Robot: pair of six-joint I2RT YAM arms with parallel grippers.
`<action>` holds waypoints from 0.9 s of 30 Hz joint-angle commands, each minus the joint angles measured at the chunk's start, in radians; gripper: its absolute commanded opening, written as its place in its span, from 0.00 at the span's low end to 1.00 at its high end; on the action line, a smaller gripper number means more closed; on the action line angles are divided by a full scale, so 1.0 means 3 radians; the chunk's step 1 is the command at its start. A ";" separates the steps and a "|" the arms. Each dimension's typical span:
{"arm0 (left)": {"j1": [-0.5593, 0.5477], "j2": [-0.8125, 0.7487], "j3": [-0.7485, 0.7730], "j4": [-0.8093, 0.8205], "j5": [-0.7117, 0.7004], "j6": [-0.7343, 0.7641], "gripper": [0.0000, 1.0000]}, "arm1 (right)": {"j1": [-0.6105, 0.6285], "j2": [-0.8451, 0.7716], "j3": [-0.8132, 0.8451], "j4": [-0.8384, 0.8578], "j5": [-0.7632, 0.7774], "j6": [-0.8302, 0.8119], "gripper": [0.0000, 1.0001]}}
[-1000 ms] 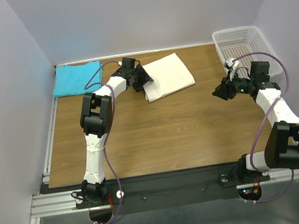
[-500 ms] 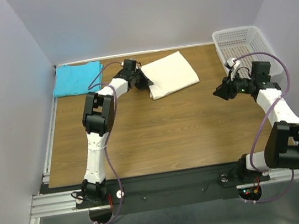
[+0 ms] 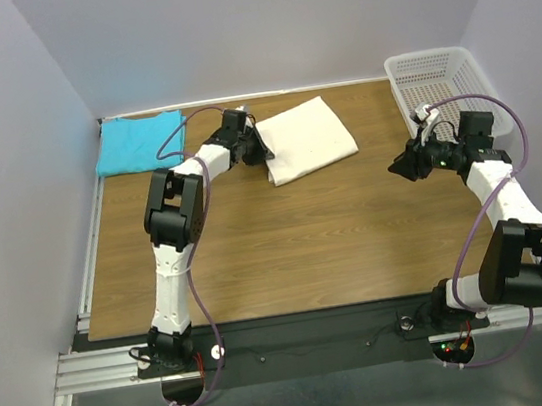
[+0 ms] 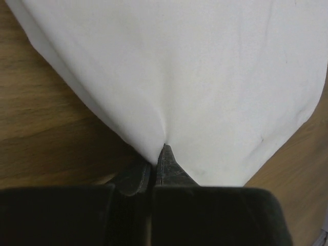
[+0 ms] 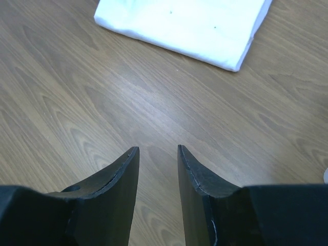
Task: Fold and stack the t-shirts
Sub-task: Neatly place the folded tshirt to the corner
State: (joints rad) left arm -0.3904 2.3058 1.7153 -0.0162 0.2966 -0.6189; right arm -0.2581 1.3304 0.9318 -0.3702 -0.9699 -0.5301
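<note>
The folded cream-white t-shirt lies at the back middle of the wooden table. My left gripper is shut on its left edge; in the left wrist view the cloth puckers where the gripper pinches it. The folded turquoise-blue t-shirt lies flat in the back left corner. My right gripper hovers open over bare wood at the right, nothing between its fingers. The right wrist view shows that gripper with the white t-shirt lying ahead of it.
A white plastic mesh basket stands at the back right corner, just behind the right arm. Grey walls close in the table on three sides. A metal rail runs along the table's left edge.
My left gripper has shut on the white t-shirt's left edge, and the shirt has shifted a little on the table. The right arm has stayed put.
</note>
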 commanded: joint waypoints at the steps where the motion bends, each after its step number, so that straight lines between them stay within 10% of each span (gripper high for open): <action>1: 0.0074 -0.0364 0.0203 -0.0538 -0.0206 0.0707 0.00 | -0.0029 -0.0058 0.0034 0.0053 -0.0101 0.0018 0.41; 27: 0.0565 -0.0829 0.0847 -0.1378 -0.1305 0.2282 0.00 | -0.0035 -0.0007 0.0059 0.0038 -0.0147 0.0085 0.41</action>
State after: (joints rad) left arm -0.2443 2.1685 1.8889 -0.4198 -0.0074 -0.0200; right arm -0.2615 1.3304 0.9318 -0.3702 -0.9783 -0.5156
